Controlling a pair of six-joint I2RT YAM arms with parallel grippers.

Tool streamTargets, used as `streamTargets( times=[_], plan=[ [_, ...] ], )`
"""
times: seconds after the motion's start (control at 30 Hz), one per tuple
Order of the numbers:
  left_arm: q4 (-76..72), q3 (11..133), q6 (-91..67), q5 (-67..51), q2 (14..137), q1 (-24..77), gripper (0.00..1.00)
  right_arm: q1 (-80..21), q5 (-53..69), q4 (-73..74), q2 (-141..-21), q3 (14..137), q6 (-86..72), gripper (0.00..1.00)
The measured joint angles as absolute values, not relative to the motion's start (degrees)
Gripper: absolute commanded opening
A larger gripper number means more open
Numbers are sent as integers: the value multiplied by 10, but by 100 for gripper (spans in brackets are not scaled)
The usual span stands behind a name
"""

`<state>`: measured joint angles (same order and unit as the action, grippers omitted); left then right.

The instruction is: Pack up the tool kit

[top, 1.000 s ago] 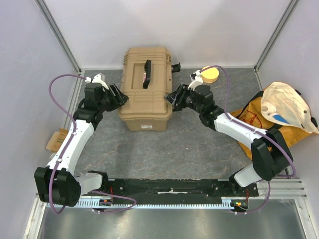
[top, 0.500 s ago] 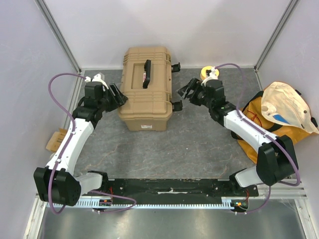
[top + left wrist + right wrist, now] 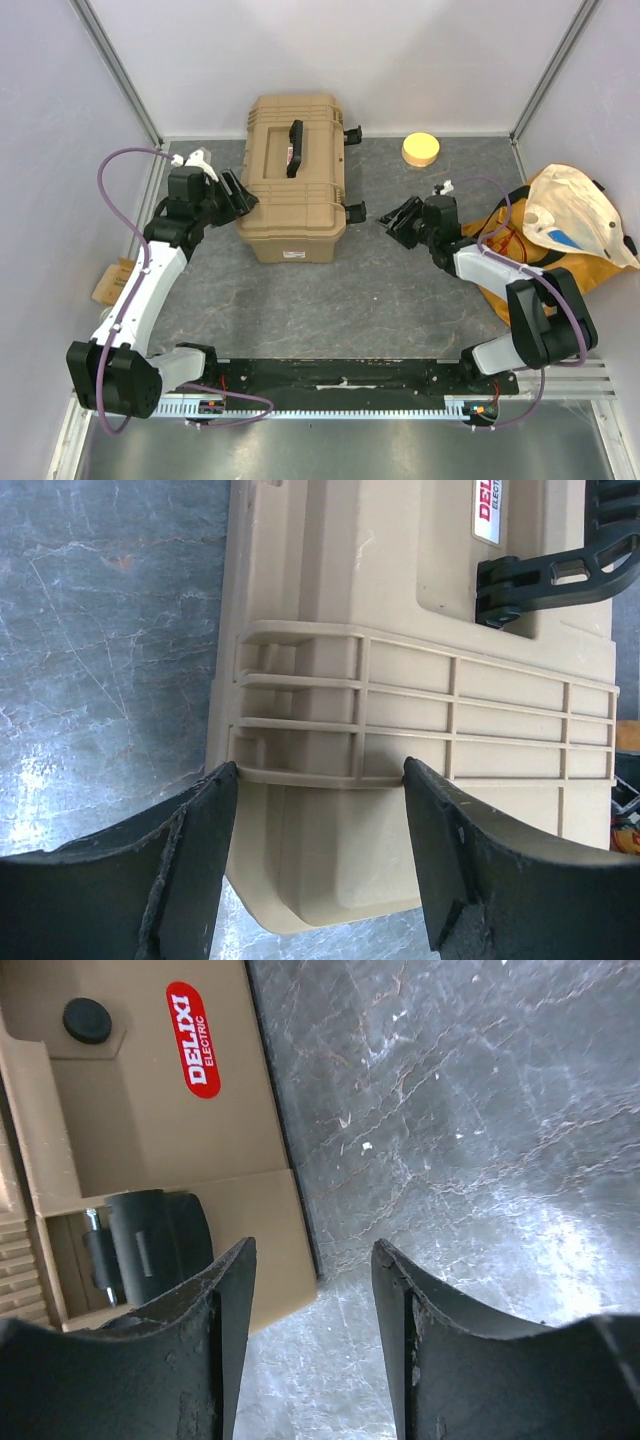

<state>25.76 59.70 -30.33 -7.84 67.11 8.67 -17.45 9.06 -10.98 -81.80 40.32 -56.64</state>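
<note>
The tool kit is a tan ribbed toolbox point(image 3: 295, 195) standing shut at the back middle of the table, with its black handle point(image 3: 295, 147) on the lid. My left gripper point(image 3: 240, 195) is at its left side, open. In the left wrist view the fingertips point(image 3: 222, 785) rest against a rib of the toolbox point(image 3: 400, 580), whose end fills the gap of the left gripper point(image 3: 320, 780). My right gripper point(image 3: 400, 218) hovers low over the table to the right of the box, open and holding nothing. The right wrist view shows the right gripper point(image 3: 312, 1260) beside the box corner point(image 3: 130, 1110) and a black latch point(image 3: 150, 1245).
A round yellow disc point(image 3: 421, 150) lies at the back right. An orange-yellow fabric bag point(image 3: 560, 235) is heaped by the right wall. A scrap of cardboard point(image 3: 112, 280) sits by the left wall. A second black latch point(image 3: 352, 133) sticks out at the box's far right side.
My right arm has pulled back from the box's right side, moving rightward and nearer, which uncovers the yellow disc. The left arm has barely moved.
</note>
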Motion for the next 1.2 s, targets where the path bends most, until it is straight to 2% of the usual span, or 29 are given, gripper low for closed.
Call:
streamTargets(
  times=[0.13, 0.3, 0.63, 0.77, 0.93, 1.2],
  plan=[
    [235, 580, -292, -85, 661, 86, 73, -175, 136, -206, -857, 372, -617, 68],
    [219, 564, -282, -89, 650, 86, 73, -178, 199, -358, -918, 353, -699, 72],
    [218, 562, -279, -90, 649, 86, 72, -202, 247, -529, -976, 354, -797, 72],
    [218, 562, -279, -91, 650, 86, 71, -206, 251, -585, -984, 354, -823, 68],
    [219, 563, -279, -91, 651, 86, 71, -213, 251, -628, -992, 356, -843, 67],
    [225, 563, -274, -91, 649, 86, 70, -218, 247, -587, -993, 382, -815, 75]
  ],
)
